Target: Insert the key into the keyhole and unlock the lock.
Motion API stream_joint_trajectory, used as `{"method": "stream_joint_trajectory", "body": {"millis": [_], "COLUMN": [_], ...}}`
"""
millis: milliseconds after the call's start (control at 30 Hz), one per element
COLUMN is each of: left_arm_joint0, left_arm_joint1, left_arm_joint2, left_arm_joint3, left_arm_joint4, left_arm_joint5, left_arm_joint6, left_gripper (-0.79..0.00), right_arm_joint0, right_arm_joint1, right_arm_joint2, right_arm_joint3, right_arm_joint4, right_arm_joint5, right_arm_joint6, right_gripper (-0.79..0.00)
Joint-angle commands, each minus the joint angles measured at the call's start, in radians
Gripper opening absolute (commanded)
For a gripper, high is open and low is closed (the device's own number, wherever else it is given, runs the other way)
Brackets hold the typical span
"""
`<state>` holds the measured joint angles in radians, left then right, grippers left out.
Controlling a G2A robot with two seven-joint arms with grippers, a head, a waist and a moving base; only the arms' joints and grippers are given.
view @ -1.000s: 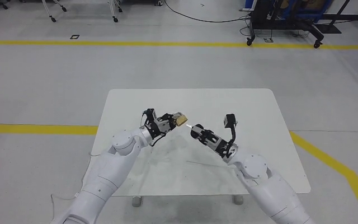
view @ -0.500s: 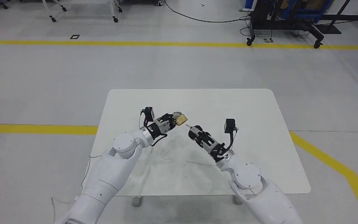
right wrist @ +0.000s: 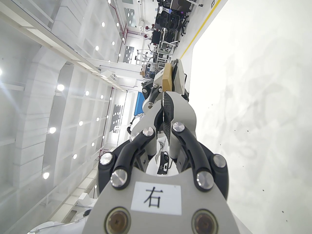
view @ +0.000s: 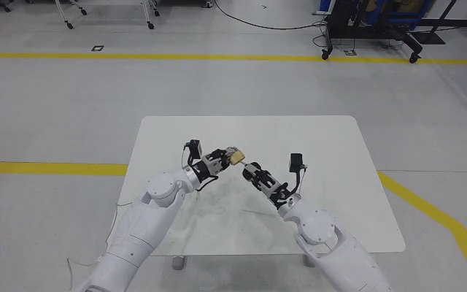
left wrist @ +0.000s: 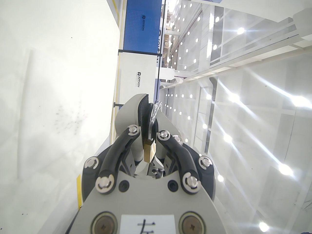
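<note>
Lock and key are presented to one another in the air above the middle of the desk [view: 328, 146], neither resting on its surface. At left, the left gripper [view: 227, 158] is clenched on the brass lock [view: 235, 155]. In the left wrist view a strip of brass shows between the two fingers, which bear on the flat sides of the body and leave its end face free. This is presumably so that the keyhole end faces the other arm and the body cannot turn when the key is twisted. Between the two grippers lies the key [view: 243, 164], a thin pale sliver bridging the short gap, its tip at or against the lock's free face; whether the blade has entered the keyhole cannot be told. At right, the right gripper [view: 250, 171] is closed tightly on the key's head. The right wrist view shows the ribbed pads [right wrist: 168, 108] nearly meeting, with only a narrow metal edge between them, and the lock directly beyond the fingertips, roughly in line with them. Such a pinch, with the blade projecting forward along the gripper's axis, suits a straight push followed by a roll of the wrist. Judged from this alignment, the step in hand is insertion — the unlocking turn appears not yet made.
</note>
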<state>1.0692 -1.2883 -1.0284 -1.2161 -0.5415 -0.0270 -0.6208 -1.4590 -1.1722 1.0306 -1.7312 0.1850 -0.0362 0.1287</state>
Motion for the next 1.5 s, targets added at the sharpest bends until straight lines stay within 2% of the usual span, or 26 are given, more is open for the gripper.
{"method": "stream_joint_trajectory", "body": {"millis": [0,367,933,1467], "left_arm_joint0": [-0.001,0.014,0.019,0.017], "left_arm_joint1": [-0.001,-0.006,-0.009,-0.017], "left_arm_joint2": [0.0,-0.013,-0.019,-0.025], "left_arm_joint3": [0.001,-0.01,-0.016,-0.006], "left_arm_joint4": [0.003,0.017,0.042,0.038], "left_arm_joint5": [0.002,-0.046,-0.03,-0.016], "left_arm_joint6": [-0.002,0.045,0.033,0.042], "left_gripper": [-0.785,-0.785,-0.785,-0.785], "right_arm_joint0": [0.004,-0.009,0.021,0.03], "right_arm_joint1": [-0.003,-0.018,-0.045,-0.067], "right_arm_joint2": [-0.005,-0.01,-0.023,-0.058], "right_arm_joint3": [0.006,0.01,0.051,0.053], "right_arm_joint4": [-0.003,-0.05,-0.049,-0.144], "right_arm_joint5": [0.007,-0.012,-0.012,-0.001], "right_arm_joint6": [-0.002,-0.091,-0.121,-0.151], "right_gripper": [-0.785,-0.785,-0.785,-0.785]}}
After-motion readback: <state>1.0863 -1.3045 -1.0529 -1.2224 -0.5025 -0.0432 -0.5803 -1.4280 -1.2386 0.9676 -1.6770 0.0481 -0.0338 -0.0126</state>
